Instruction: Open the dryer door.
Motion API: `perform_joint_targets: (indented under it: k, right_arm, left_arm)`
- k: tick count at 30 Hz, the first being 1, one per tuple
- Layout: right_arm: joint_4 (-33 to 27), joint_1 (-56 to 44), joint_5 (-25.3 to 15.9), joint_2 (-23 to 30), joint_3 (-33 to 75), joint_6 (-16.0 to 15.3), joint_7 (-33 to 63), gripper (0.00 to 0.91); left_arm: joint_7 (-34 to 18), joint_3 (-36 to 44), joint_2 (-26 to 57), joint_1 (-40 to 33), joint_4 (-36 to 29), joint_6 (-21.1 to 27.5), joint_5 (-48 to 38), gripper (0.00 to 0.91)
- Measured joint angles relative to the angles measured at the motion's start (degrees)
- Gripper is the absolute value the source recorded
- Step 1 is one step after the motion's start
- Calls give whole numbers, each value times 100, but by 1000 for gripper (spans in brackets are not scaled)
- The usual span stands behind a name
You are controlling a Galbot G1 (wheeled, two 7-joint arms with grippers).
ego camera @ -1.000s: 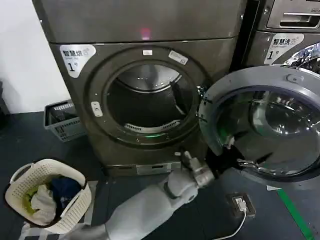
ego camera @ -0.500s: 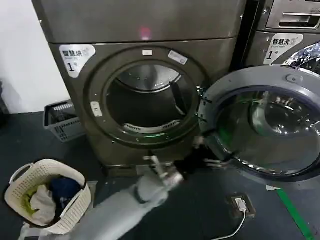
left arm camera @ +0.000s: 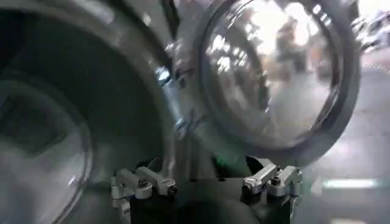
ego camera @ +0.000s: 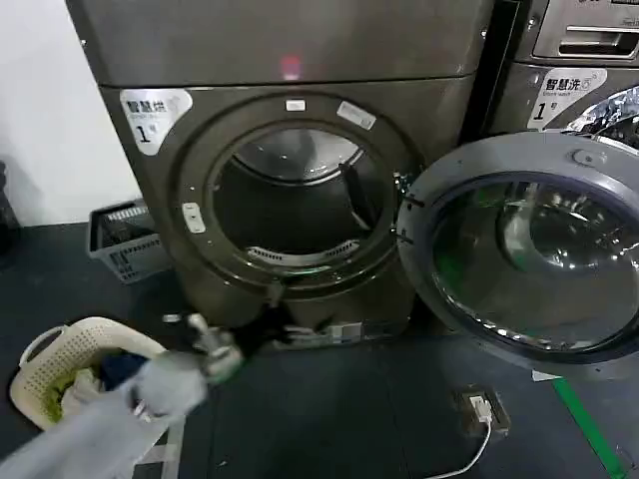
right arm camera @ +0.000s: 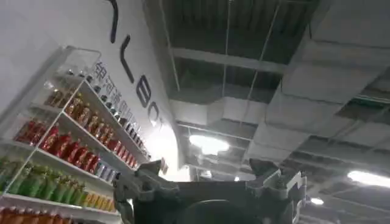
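A cream laundry basket [ego camera: 60,364] is sitting on the dark floor [ego camera: 329,419], well out in front of the dryer cabinet [ego camera: 270,150] and off to its left, with what is probably a heap of mixed clothes [ego camera: 95,384] showing inside. A grey crate [ego camera: 125,239] is standing close beside the cabinet's left flank, against the white wall [ego camera: 45,110]. To the cabinet's right a neighbouring machine [ego camera: 574,70] is standing, a numbered label on its front. A floor socket [ego camera: 484,409] is lying in front of the cabinet's right side, trailing a white cable [ego camera: 464,454]. Elsewhere, shelves of bottled drinks [right arm camera: 58,152] are running along a wall under ceiling lights [right arm camera: 207,143].
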Motion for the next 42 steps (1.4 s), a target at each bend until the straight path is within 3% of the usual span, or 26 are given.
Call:
perform_joint_targets:
  k: [11,22,30,42]
  right_arm:
    - [-263,42,-419,-66,202,405,68,907]
    - [-622,42,-735,-282,333,762,-23,907]
    - [-774,56,-784,-316,308,851,-40,907]
    - [-728,55,-846,-264,255,859,-37,907]
  left_arm:
    - [213,-872,1738,786,11,1092,-397,907]
    - [1640,-1371,3167,968,212,1885,-20,907]
    - [2302,-1653,3796,1076,547,1855,372,907]
    - [2854,-1745,3980,1066,1240,1615,1002,907]
